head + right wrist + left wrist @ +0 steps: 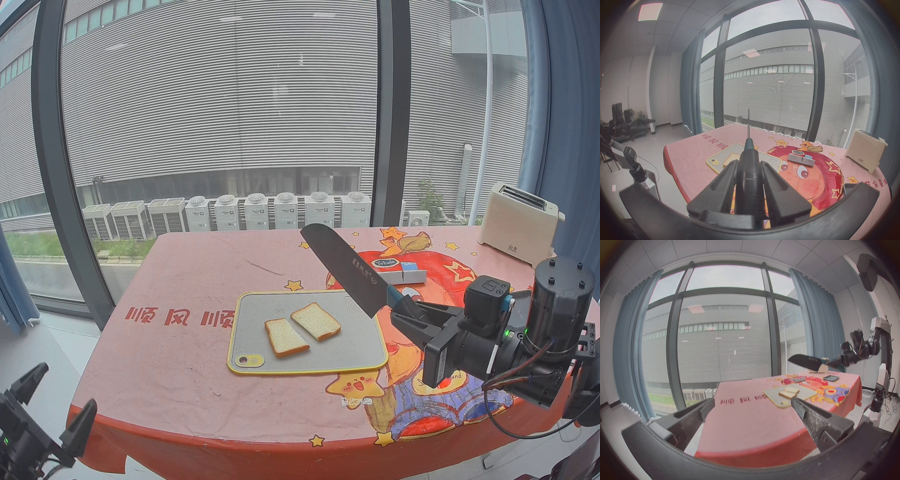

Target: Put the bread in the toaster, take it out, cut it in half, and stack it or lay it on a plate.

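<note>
We've got the right pincer [749, 167] clamped on the knife [347, 269] handle, with the broad black blade held up and to the right of the grey, yellow-rimmed cutting board [350, 350], clear of the food. Two flat toasted bread halves [285, 337] lie side by side on the board, so the cut looks done. Our left pincer [752, 405] is spread wide, moving well off the board's near-left.

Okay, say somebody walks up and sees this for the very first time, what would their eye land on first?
The black knife stands out first: the right gripper holds it by the handle, raised in the air above the table. Below it, two pieces of bread lie side by side on a grey cutting board in the middle of the table. A cream toaster sits at the far right corner.
</note>
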